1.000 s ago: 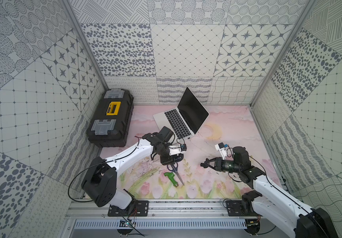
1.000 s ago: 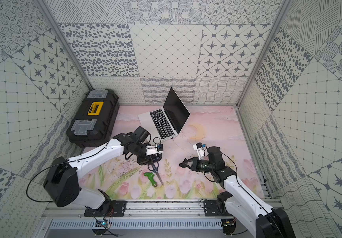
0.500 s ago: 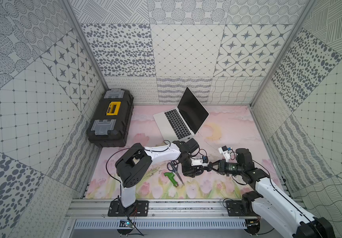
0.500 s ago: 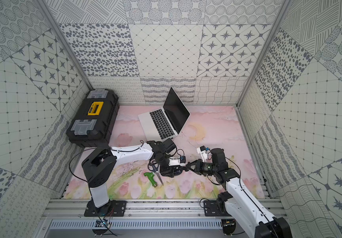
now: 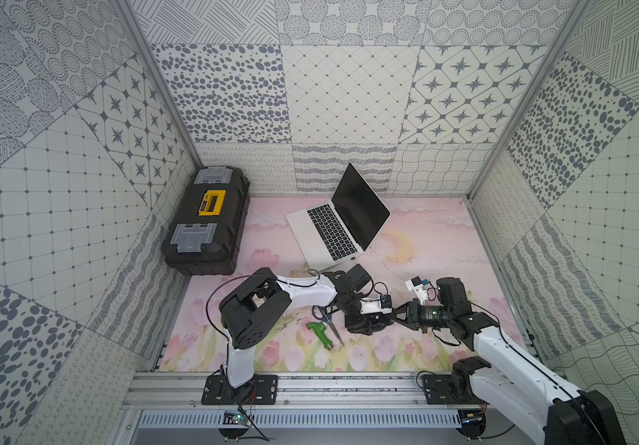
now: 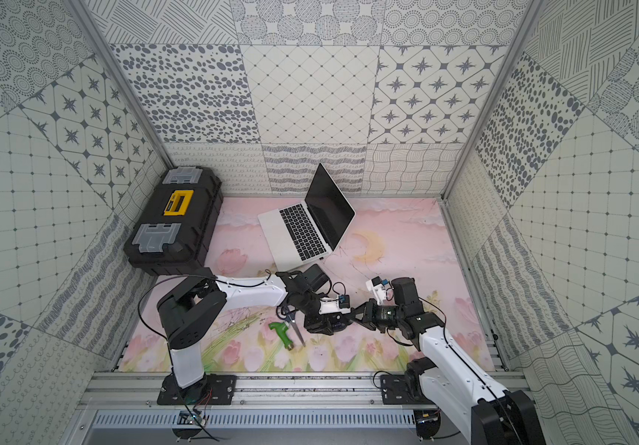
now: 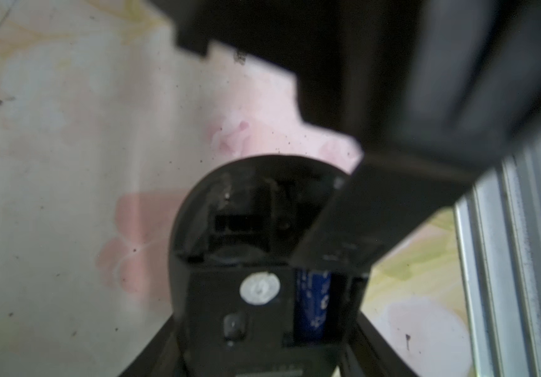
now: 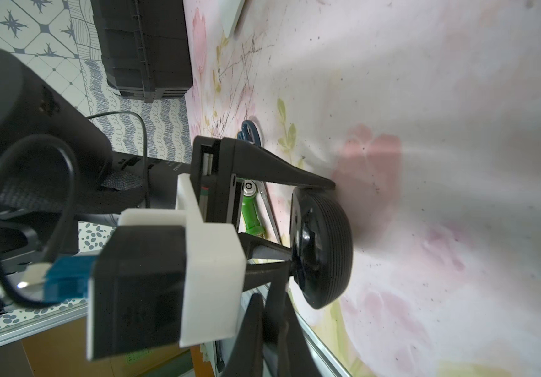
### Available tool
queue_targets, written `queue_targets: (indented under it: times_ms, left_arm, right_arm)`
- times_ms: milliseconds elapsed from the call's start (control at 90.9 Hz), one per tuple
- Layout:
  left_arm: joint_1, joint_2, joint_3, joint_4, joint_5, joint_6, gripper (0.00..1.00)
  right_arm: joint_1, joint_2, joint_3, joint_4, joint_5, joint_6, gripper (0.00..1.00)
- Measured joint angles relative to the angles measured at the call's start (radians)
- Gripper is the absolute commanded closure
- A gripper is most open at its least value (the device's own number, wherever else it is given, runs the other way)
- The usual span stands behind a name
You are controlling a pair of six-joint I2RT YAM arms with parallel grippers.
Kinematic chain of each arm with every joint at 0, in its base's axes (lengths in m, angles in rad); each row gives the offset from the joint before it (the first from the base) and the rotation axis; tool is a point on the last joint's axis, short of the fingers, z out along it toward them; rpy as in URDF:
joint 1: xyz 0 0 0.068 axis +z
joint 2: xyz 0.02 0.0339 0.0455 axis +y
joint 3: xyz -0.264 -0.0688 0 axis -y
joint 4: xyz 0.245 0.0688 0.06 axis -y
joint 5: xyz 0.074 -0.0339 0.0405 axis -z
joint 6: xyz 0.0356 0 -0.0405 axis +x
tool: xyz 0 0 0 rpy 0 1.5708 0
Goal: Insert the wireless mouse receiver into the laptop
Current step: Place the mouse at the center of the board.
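Since the wireless mouse (image 7: pixel 207 293) was clamped edgewise in the left gripper (image 8: pixel 311 222), just beyond the front rail (image 5: pixel 348 387), its underside faced the right gripper (image 5: pixel 396 316), whose pinched-together tips met it at the open bay. Bay held a blue battery (image 7: pixel 311 303). Receiver too dark to make out, so any grip on it is unconfirmed. Laptop (image 5: pixel 306 235) stood open farther back, askew, one short side edge toward the arms, left wrist nearer. Toolbox (image 5: pixel 206 223) far left, lid shut.
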Motion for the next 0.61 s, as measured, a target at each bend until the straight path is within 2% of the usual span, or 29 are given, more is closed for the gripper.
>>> queue_targets:
  times_ms: [374,605]
  left_arm:
    - [-0.018,0.029,0.004,0.074,0.002,0.069,0.28]
    - [-0.021,0.036,0.011,0.077,-0.013,0.093,0.44]
  right_arm:
    - [0.000,0.066,-0.006,0.000,0.024,-0.044,1.00]
    - [0.000,0.092,-0.007,0.000,0.055,-0.070,1.00]
